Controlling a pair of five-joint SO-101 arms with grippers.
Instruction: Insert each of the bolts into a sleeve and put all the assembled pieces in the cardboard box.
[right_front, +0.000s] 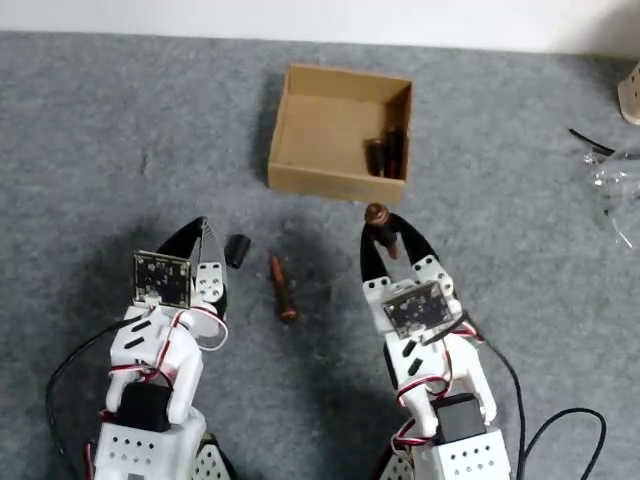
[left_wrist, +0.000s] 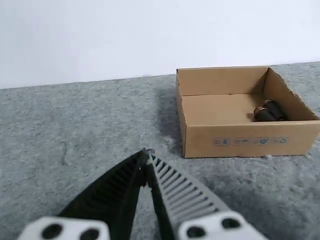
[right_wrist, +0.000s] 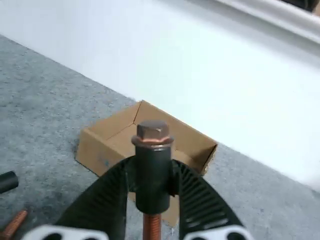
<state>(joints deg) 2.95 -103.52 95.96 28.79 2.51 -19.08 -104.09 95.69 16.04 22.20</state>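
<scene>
Clenched in the right claw (right_front: 383, 232), a sleeved bolt (right_wrist: 151, 175), head just short of the cardboard box (right_front: 300, 182). Pinched shut on nothing, the left claw (right_front: 205, 228), beside a loose sleeve (right_front: 237, 250). Between the arms on the grey surface (right_front: 520, 250), a bare bolt (right_front: 281, 288). Inside the box, finished pieces (right_front: 386, 155).

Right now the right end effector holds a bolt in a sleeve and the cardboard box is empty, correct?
No. The cardboard box is not empty: the high view shows dark pieces lying in one corner. The right end effector does hold a bolt in a sleeve.
</scene>
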